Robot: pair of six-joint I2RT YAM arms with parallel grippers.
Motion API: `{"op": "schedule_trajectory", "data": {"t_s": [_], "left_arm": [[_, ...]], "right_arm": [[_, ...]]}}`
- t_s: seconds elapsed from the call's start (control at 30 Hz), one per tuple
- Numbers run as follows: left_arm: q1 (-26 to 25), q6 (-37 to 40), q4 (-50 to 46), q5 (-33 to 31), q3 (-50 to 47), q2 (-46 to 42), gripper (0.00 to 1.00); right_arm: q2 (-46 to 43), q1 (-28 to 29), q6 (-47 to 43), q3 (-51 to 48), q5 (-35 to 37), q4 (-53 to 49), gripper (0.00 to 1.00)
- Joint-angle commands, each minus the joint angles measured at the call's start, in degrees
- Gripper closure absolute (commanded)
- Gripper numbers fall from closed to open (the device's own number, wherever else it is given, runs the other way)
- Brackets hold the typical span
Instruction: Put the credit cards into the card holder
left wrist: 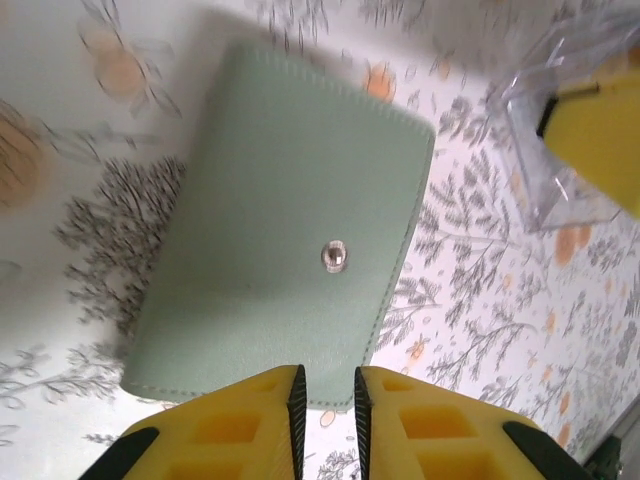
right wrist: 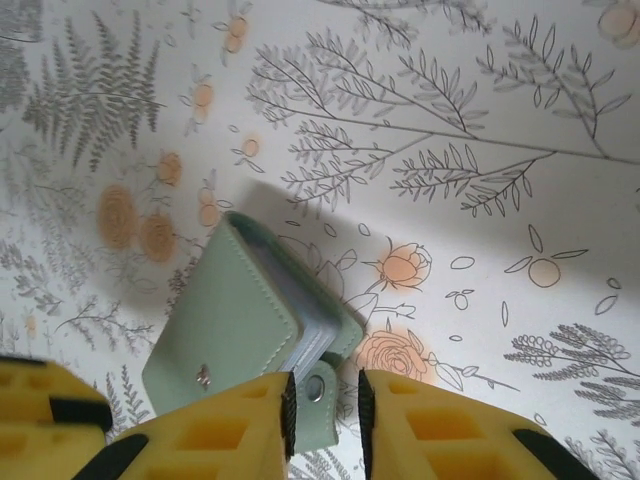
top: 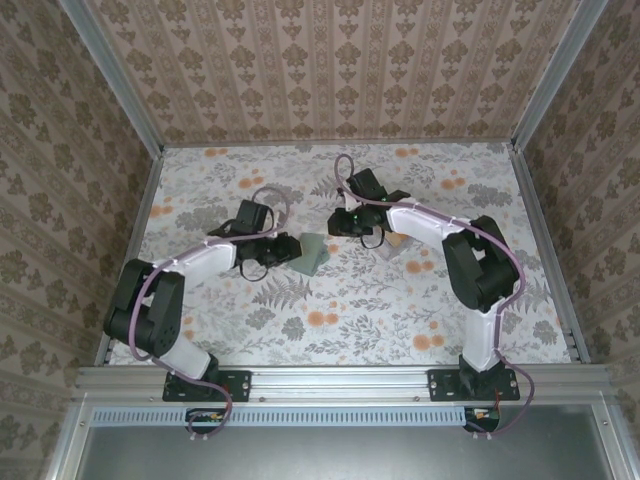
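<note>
The card holder, a sage-green wallet with a metal snap, sits tilted at mid-table between both grippers. My left gripper hovers over its near edge. The jaws stand narrowly apart and the wallet's edge shows through the gap, with nothing pinched. In the right wrist view the card holder has its snap flap loose below the jaws of my right gripper. The flap touches neither pad. A flat orange-yellow shape, seemingly one of the credit cards, lies in a clear tray.
The clear plastic tray stands just right of the card holder, under the right forearm. The left gripper and right gripper are close together at the table's centre. Aluminium frame rails border the floral tabletop.
</note>
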Motion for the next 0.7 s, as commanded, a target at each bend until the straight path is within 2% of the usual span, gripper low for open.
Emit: {"op": "schedule_trajectory", "data": {"t_s": [0.0, 0.3, 0.47, 0.67], "left_arm": [[1.45, 3.32, -3.47, -0.97, 2.82, 0.35, 0.77], [2.08, 1.55, 1.11, 5.18, 5.96, 8.00, 0.76], [2.08, 1.52, 1.08, 4.98, 6.01, 9.01, 0.76], [1.90, 1.23, 1.95, 4.63, 4.89, 9.51, 0.76]], "right_arm": [[-1.12, 1.08, -4.59, -1.29, 2.12, -3.39, 0.70], [2.46, 4.63, -7.75, 0.18, 3.36, -5.49, 0.65], [4.58, 4.59, -7.98, 0.59, 4.18, -5.69, 0.65], [6.71, 4.67, -7.18, 0.96, 1.17, -4.15, 0.65]]}}
